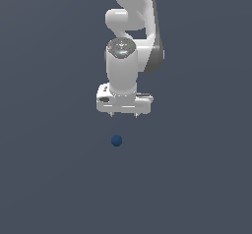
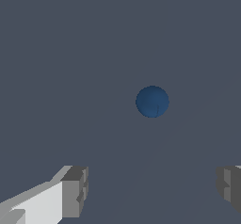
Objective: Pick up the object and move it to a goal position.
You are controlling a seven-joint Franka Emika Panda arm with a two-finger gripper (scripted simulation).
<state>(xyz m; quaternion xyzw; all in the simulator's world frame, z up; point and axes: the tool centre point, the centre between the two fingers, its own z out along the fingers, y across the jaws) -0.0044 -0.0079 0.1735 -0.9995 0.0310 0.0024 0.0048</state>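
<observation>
Ball [image 1: 116,140], dark blue, lies alone on the grey floor [image 1: 44,179], nearer the camera than the arm [image 1: 129,41] in the exterior view. Floor edges out of frame in both views. Gripper [image 1: 124,115] hangs above the ball, released, nothing held. Exterior view shows only short finger stubs; the wrist view shows fingers [image 2: 75,191] wide apart, ball [image 2: 152,101] beyond them, one finger cut off at frame edge.

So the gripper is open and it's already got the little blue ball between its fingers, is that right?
Not quite. The gripper is open, but the blue ball is not between its fingers. The wrist view shows the ball lying apart from both fingers, and the exterior view shows it clear of the gripper, untouched.
</observation>
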